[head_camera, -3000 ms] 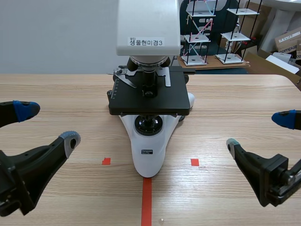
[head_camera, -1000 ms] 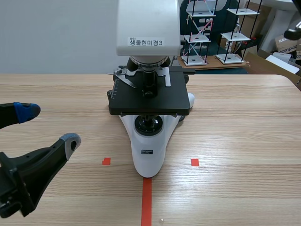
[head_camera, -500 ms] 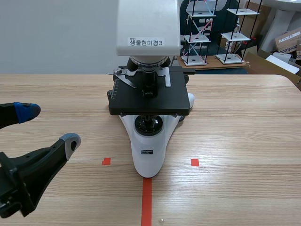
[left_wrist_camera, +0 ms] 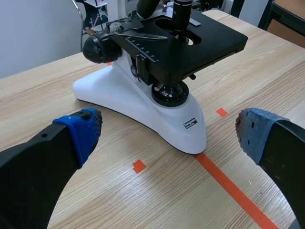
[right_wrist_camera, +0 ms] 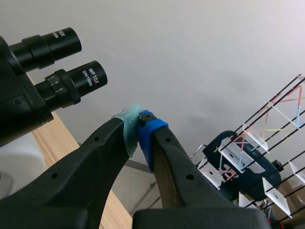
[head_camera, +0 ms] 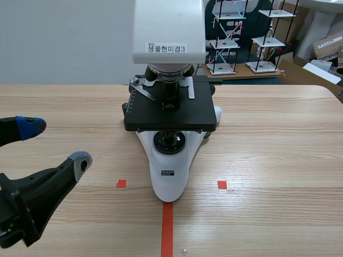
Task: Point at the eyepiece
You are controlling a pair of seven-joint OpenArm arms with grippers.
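A white and black microscope (head_camera: 169, 101) stands at the table's middle; its head rises out of the scene view, so the eyepieces are hidden there. In the right wrist view two black eyepieces (right_wrist_camera: 71, 82) show, and my right gripper (right_wrist_camera: 138, 126) is shut on nothing, its tips a short way beside the nearer eyepiece without touching it. The right arm is out of the scene view. My left gripper (head_camera: 51, 142) rests open at the near left, well clear of the microscope's white base (left_wrist_camera: 157, 117). Nothing lies between its fingers.
Beyond the table's far right edge stand wire racks (head_camera: 236, 37) and cardboard boxes (head_camera: 328, 45). Bare wooden tabletop (head_camera: 273, 139) stretches to the right of the microscope.
The right gripper, open low at the right three seconds ago, rose out of the scene view; two seconds ago only a tip showed at the top right. The left arm has kept still.
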